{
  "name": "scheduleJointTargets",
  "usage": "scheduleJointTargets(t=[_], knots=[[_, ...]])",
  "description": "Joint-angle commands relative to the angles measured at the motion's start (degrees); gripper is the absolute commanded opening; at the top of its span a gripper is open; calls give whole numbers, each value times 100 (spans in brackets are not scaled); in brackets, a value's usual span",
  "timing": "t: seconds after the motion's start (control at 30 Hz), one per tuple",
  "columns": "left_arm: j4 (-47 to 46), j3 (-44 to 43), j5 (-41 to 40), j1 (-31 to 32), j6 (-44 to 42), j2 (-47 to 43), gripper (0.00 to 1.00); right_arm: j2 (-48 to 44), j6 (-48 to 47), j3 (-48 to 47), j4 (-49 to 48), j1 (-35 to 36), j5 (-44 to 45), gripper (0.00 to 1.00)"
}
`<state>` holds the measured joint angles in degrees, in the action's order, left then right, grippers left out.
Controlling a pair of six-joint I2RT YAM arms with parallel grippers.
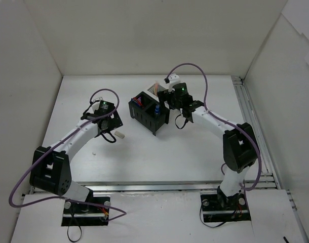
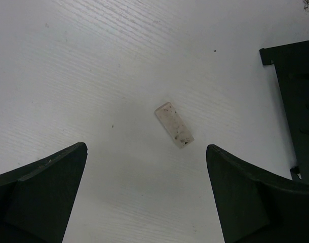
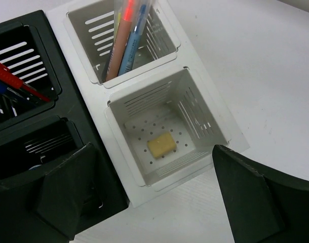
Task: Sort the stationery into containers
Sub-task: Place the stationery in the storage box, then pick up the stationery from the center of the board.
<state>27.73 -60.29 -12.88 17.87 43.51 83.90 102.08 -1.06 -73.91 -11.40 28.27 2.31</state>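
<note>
The left gripper [image 2: 147,148] hangs released over a beige eraser [image 2: 174,124] lying on the table [image 2: 68,61], its length running 11 to 5 o'clock. A skewed pinch could twist or flick it. The right gripper [image 3: 153,148] gapes empty above the white bin [image 3: 195,106], which holds 1 yellow eraser [image 3: 161,145].
</note>
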Motion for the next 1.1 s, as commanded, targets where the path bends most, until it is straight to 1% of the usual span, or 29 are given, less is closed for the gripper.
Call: scheduleJointTargets(t=[0.0,0.07,0.13,0.27,0.33,0.4,0.5,0.53,0.63,0.67,0.83,0.93,1.0,1.03,1.07], knots=[[-232,-316,189,-47,-62,73,100,-505,80,-186,-240,-59,-11,98],[-302,-343,251,-47,-35,161,100,-845,334,15,-293,-32,24,98],[-381,-360,304,-47,-9,293,100,-1110,378,253,-476,-59,24,98],[-470,-562,471,-47,9,610,100,-1979,527,1025,-706,-67,94,98],[-365,-659,638,-47,105,847,100,-2244,580,1255,-697,-85,356,98],[-146,-800,638,-47,377,1075,99,-2570,598,1554,-653,-129,664,98],[-74,-765,638,-47,834,1216,96,-2921,642,1862,-618,-155,1016,98],[-92,-721,638,-47,931,1243,93,-3053,660,1976,-601,-173,1200,98],[-13,-738,638,-47,1265,1409,87,-3212,730,2117,-565,-208,1404,98],[31,-764,603,-47,1353,1541,84,-3273,756,2170,-539,-243,1395,98],[101,-817,577,-47,1643,1814,75,-3502,809,2302,-390,-296,1386,98],[223,-887,515,6,1801,1937,57,-3616,835,2337,-319,-314,1500,98],[277,-905,489,6,1819,1990,52,-3669,835,2372,-310,-331,1562,98],[260,-871,489,6,1854,1973,41,-3748,844,2407,-328,-340,1562,98],[242,-853,480,58,1854,1920,34,-3783,844,2425,-337,-340,1571,98]])
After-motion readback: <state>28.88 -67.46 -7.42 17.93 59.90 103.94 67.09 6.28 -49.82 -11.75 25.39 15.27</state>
